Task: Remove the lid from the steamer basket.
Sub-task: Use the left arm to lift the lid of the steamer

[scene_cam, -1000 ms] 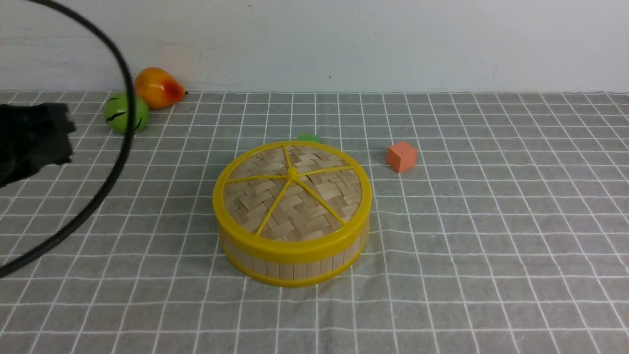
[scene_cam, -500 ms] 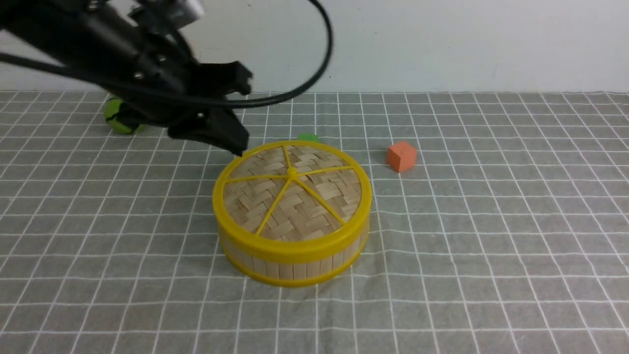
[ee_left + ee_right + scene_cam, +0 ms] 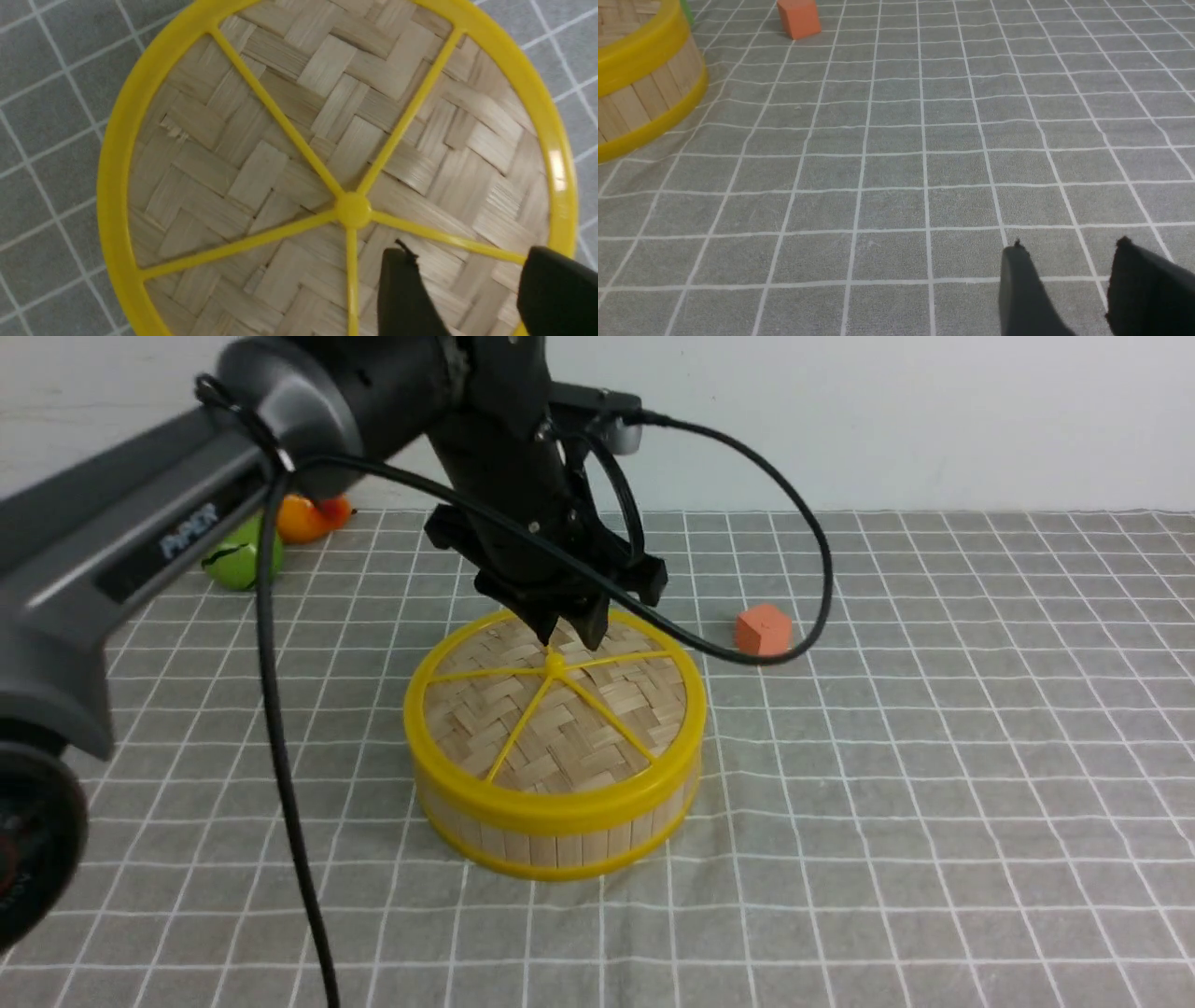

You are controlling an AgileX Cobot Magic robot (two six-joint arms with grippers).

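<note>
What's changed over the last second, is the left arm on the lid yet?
The left gripper swung in from the left edge to hang over the lid, by its centre knob, jaws apart, gripping nothing. The lid sits on the steamer basket as before; the orange cube and green fruit have not moved.

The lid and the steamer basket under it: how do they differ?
The lid is a flat woven disc with yellow spokes; the steamer basket is a deeper tub with upright wooden slats. The lid sits on top, the steamer basket on the cloth. Both are round with yellow rims.
</note>
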